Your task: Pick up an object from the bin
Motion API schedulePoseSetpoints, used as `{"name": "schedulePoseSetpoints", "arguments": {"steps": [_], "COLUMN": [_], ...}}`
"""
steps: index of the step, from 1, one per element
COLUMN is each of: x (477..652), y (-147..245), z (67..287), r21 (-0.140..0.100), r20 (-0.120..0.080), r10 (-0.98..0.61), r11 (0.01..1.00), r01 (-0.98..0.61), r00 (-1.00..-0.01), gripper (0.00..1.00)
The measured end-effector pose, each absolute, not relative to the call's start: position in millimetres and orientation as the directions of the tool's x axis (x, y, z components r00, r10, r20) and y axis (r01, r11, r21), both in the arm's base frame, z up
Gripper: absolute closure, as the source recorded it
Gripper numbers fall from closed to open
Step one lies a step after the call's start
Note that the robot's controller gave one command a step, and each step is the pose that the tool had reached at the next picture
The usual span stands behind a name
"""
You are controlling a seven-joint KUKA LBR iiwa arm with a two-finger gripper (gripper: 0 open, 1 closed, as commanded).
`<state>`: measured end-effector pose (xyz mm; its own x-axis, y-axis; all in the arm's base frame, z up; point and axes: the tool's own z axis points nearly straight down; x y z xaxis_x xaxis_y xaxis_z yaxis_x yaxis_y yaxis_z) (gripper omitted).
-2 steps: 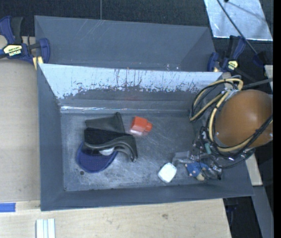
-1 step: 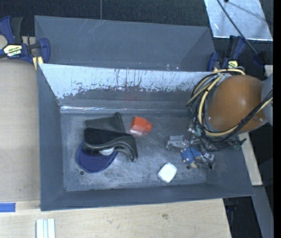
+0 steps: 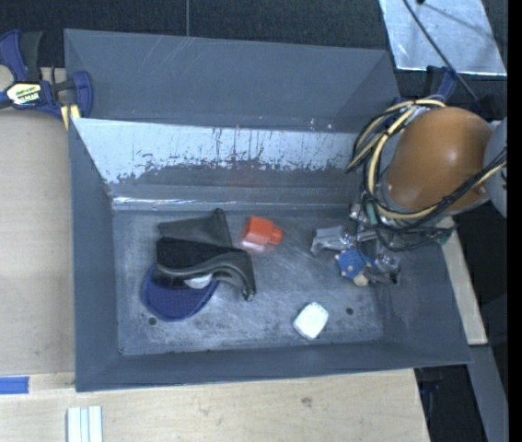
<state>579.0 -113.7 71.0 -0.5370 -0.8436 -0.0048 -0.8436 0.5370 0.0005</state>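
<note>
I have the tool (image 3: 364, 247) low at the right of the grey metal bin (image 3: 95, 274), close over a small blue lumpy object (image 3: 349, 264). I cannot tell whether it is released or clenched. A small orange block (image 3: 262, 234) and a white rounded piece (image 3: 311, 320) lie apart, so I judge this spot uncluttered for a grasp.

Place: robotics lab
Bin: scuffed grey metal bin (image 3: 242, 81) on a pale wooden table (image 3: 242, 412)
Arm: cabled robot arm (image 3: 431, 159) with orange cover, at right
</note>
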Motion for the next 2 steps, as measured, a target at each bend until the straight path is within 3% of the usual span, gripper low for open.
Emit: {"name": "schedulePoseSetpoints", "arguments": {"steps": [1,2], "x": [578.6,560.9], "y": [-116,-111], "z": [72,221], "r21": [-0.001,-0.009], "r20": [-0.002,-0.005], "r10": [-0.843,-0.849], "r11": [0.538,0.528], "r01": [-0.843,-0.849], "r00": [-0.538,-0.528], "gripper": [1.00,1.00]}}
